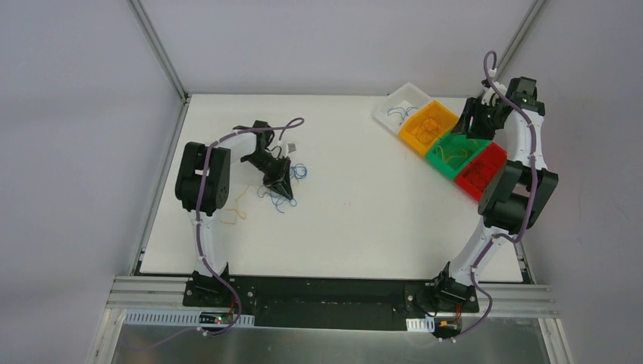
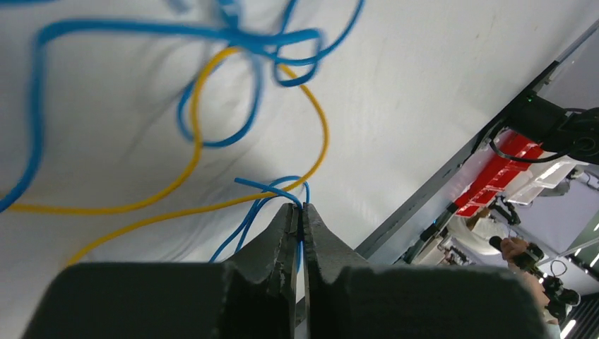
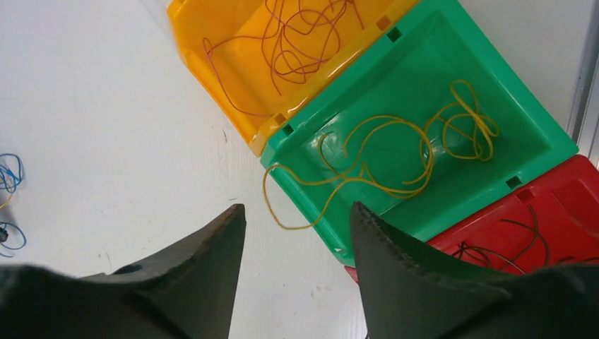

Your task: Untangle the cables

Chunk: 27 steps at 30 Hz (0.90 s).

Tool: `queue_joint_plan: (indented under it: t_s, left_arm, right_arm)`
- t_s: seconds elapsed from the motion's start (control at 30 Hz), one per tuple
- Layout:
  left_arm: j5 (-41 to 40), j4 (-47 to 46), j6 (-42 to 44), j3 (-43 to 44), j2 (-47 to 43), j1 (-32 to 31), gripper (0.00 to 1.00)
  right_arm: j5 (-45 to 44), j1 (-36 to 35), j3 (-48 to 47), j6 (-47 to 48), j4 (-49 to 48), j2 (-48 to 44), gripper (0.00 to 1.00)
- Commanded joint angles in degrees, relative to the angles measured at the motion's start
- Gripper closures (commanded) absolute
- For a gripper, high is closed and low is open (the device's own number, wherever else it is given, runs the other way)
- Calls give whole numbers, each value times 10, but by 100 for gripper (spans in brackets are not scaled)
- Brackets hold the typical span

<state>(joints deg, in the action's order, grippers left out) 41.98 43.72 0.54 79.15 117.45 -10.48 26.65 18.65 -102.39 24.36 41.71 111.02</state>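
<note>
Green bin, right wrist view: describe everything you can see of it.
The green bin looks like glossy moulded plastic: rectangular, open-topped, with sloped walls and small square slots in its rim. It sits upright on the white table, side by side between the orange bin and the red bin, apparently touching both. Thin yellow wires lie looped inside, and one strand hangs over the near rim onto the table.

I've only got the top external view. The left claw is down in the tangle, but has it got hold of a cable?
Observer: Yes. The left wrist view shows the left claw shut on a blue cable at its tips.
Operator: Anything else caught with it?
Observer: A yellow cable crosses right at the tips, but I see only blue between them.
Operator: And the right claw?
Observer: The right wrist view shows the right claw open, nothing in it.
</note>
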Motion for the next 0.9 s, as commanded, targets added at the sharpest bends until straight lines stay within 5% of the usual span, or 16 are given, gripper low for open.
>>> queue_joint_plan:
  t_s: [0.0, 0.27, 0.3, 0.4, 0.5, 0.87]
  left_arm:
    - [45, -8, -28, 42, 25, -57, 98]
    - [168, -64, -109, 120, 25, -156, 100]
    - [180, -68, -106, 111, 7, -152, 94]
    - [189, -72, -86, 65, -61, -120, 70]
    - [183, -76, -88, 8, -117, -67, 57]
    - [112, -68, -72, -169, -201, 75, 51]
  right_arm:
    - [19, 0, -71, 5, 58, -37, 36]
    - [110, -78, 61, -13, 69, -151, 26]
    - [119, -95, 85, -14, 69, -164, 27]
    - [132, -150, 160, -23, 53, -199, 26]
    - [132, -218, 222, -38, 22, -212, 27]
    - [121, -439, 252, -162, -141, -131, 27]
